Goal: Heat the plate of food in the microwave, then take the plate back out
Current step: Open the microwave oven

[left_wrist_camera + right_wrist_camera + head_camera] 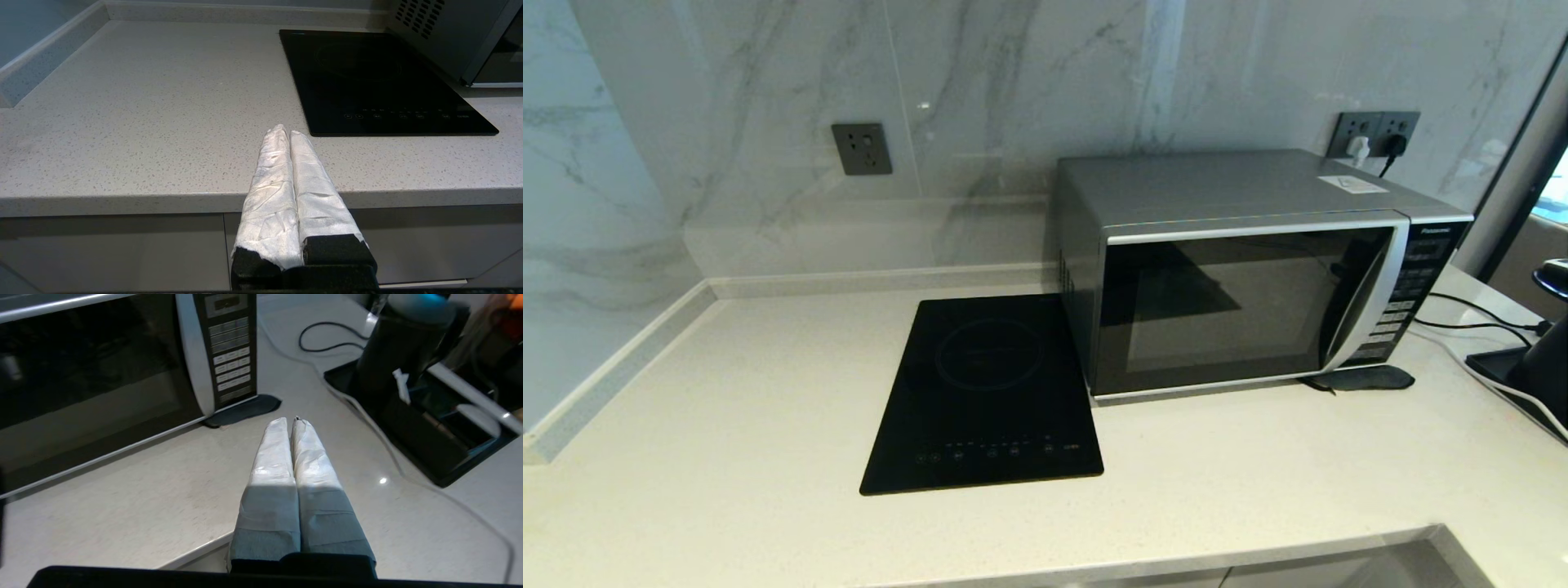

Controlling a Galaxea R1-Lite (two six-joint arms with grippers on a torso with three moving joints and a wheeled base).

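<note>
The microwave (pixel 1258 278) stands on the tabletop (pixel 727 392) with its door shut, and the hob (pixel 984 396) lies just beside it. The plate is in no view; perhaps it is inside the microwave, but the dark glass does not show it. The left gripper (pixel 285 132) hovers before the hob, jaws closed and empty. The right gripper (pixel 292 422) hovers before the microwave's button panel (pixel 231 347), jaws also closed and empty. Risk: closed jaws cannot hook the handle (pixel 1364 294), and a careless reach may catch the cable (pixel 327 335) near the microwave.

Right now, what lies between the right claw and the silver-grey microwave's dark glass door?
Speckled countertop and a flat black pad, shown in the right wrist view, separate the shut right claw from the silver-grey microwave.
</note>
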